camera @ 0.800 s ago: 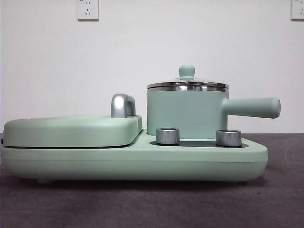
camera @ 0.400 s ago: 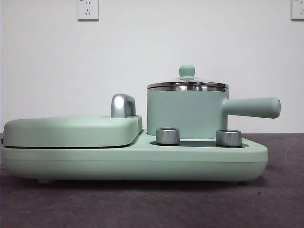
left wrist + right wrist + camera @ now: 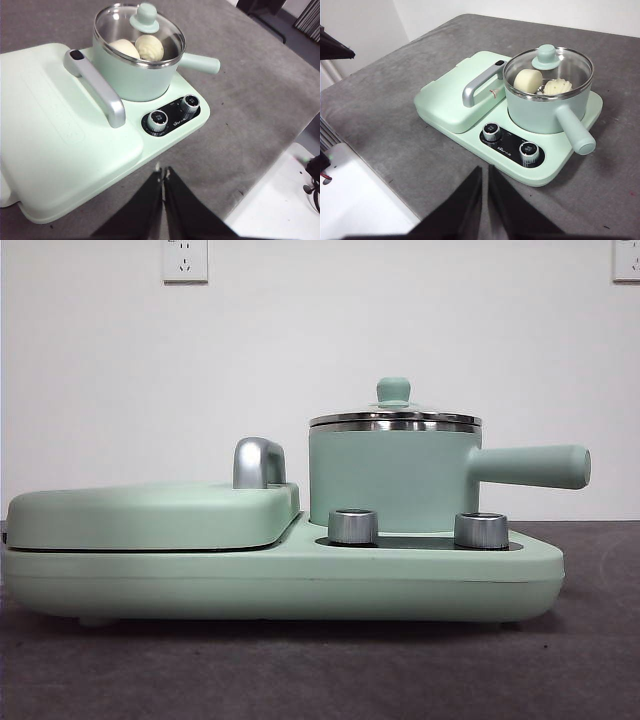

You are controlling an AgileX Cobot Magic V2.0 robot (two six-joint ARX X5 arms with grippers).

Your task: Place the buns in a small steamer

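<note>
Grey table; lidded steamer, seemingly two buns.

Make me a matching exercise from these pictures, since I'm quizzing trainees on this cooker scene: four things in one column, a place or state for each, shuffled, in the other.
Things:
1. the buns
2. glass lid
3. two steel knobs
4. left gripper

Places or states:
A. on the cooker's dark panel, in front of the small steamer
B. shut, empty, away from the cooker
C. inside the small steamer, seen through the glass
D. closed on the small steamer's steel rim

Pairs: 1-C, 2-D, 3-A, 4-B
</note>
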